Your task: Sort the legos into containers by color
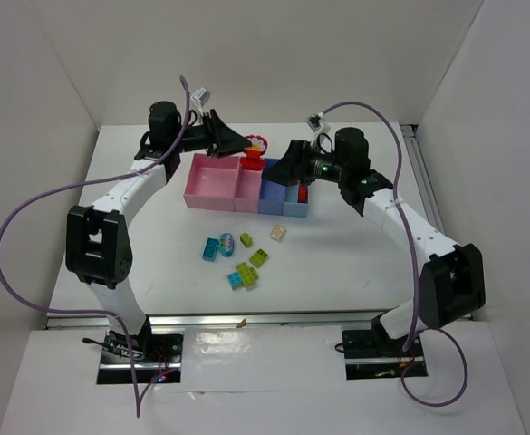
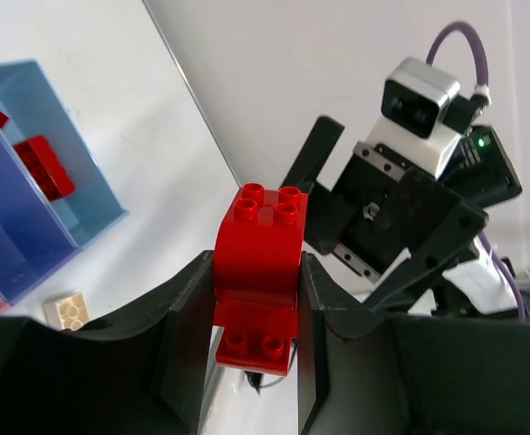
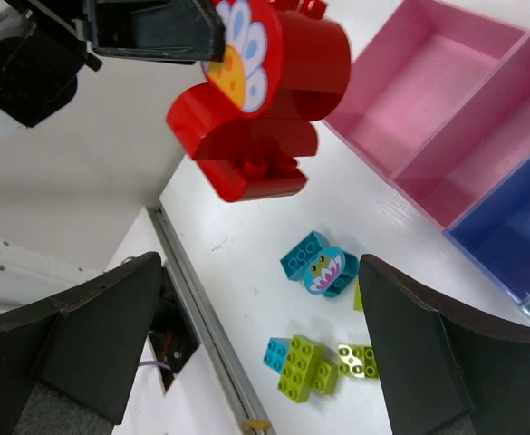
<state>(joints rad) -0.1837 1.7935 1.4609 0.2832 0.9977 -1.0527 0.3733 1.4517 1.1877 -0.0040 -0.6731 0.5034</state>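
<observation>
Brick (image 2: 263,245), red, clamped in left gripper (image 2: 257,308), raised near tray (image 1: 212,195) at upper centre of top view, likely bound for light-blue bin (image 2: 83,172) holding reds (image 2: 43,168). Right gripper (image 3: 260,272) spread wide, empty, facing it. Remaining legos (image 1: 242,258) loose at centre, awaiting sorting.
</observation>
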